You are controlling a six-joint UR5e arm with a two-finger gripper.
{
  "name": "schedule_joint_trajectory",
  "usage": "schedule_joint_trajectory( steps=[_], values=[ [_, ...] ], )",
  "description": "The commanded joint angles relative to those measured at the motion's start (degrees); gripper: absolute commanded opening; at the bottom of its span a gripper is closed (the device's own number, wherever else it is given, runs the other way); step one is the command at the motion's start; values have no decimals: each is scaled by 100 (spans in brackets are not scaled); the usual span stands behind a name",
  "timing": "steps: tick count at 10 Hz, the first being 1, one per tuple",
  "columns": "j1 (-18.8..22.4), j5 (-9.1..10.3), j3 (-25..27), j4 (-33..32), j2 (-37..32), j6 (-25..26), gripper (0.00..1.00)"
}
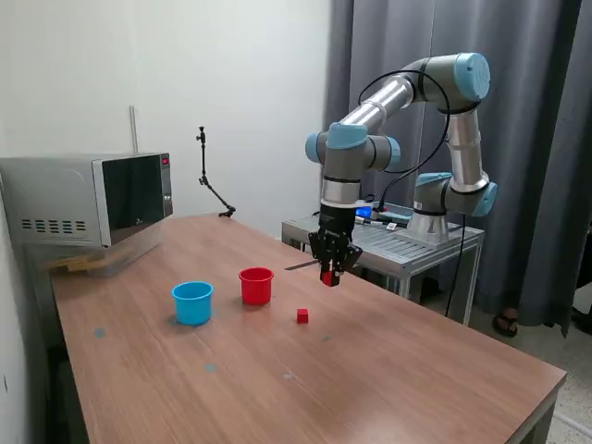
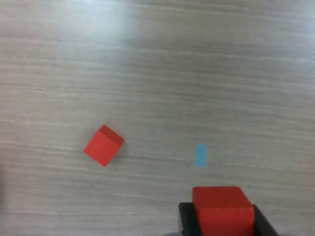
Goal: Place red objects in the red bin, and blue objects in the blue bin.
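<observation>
My gripper (image 1: 329, 274) hangs above the table, to the exterior view's right of the cups, and is shut on a small red cube (image 2: 222, 210), which also shows between the fingers in the exterior view (image 1: 329, 277). A second red cube (image 1: 302, 315) lies on the table below and to the exterior view's left of the gripper; it shows in the wrist view (image 2: 103, 145) too. The red cup (image 1: 256, 285) and the light-blue cup (image 1: 192, 302) stand upright side by side. The dark-blue cubes are out of view.
A microwave (image 1: 92, 199) stands at the table's back on the exterior view's left. A thin black stand (image 1: 213, 180) rises at the far edge. A metal cart (image 1: 388, 245) holds the arm's base. A small light-blue mark (image 2: 200, 155) is on the tabletop.
</observation>
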Motion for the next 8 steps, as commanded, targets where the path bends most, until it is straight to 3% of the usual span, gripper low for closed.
schedule_joint_trajectory(
  steps=[1, 4, 8],
  values=[
    [-85, 0, 10, 141, -212, -2, 0],
    [-322, -17, 71, 343, -380, -2, 0],
    [-936, -9, 124, 353, -486, 16, 0]
  ],
)
